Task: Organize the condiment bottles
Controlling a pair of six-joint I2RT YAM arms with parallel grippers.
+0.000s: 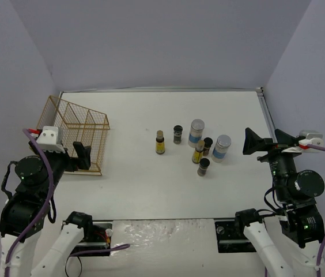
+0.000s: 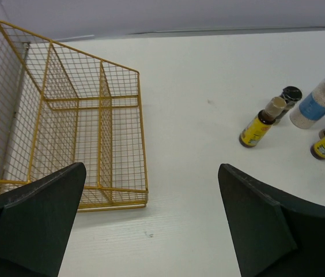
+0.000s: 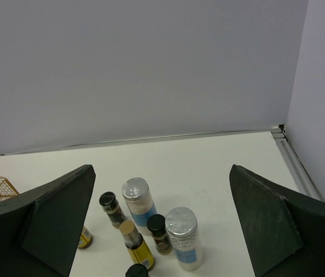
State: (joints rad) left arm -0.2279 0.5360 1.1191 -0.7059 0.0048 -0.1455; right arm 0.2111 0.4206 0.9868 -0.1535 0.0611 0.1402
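Table: white, carrying everything; the arm bases sit at its 6 o'clock edge.
Condiment bottles: seven, all upright, in a loose cluster a little toward 3 o'clock from the table's middle. None is in the rack, so sorting looks not yet begun.
Tall clear jars: two, with grey lids and blue labels. One stands at the cluster's 12 o'clock and the other at its 3 o'clock edge.
Yellow bottles: two slim ones. One stands apart at the cluster's 9 o'clock side, so it is probably the easiest first pick for the left arm. The other is hemmed in at the centre.
Dark jars: three short black-lidded ones scattered among the rest, the nearest at the cluster's 6 o'clock. They stand close to their neighbours, which leaves little room for fingers.
Wire rack: gold, at the table's 9 o'clock, with dividers forming compartments. Judged the destination.
Left end effector: released, jaws spread wide and holding nothing. It hovers at the rack's 6 o'clock corner, well apart from the bottles.
Right end effector: released and grasping nothing. It hangs at the cluster's 3 o'clock, facing the bottles, likely posed for an approach.
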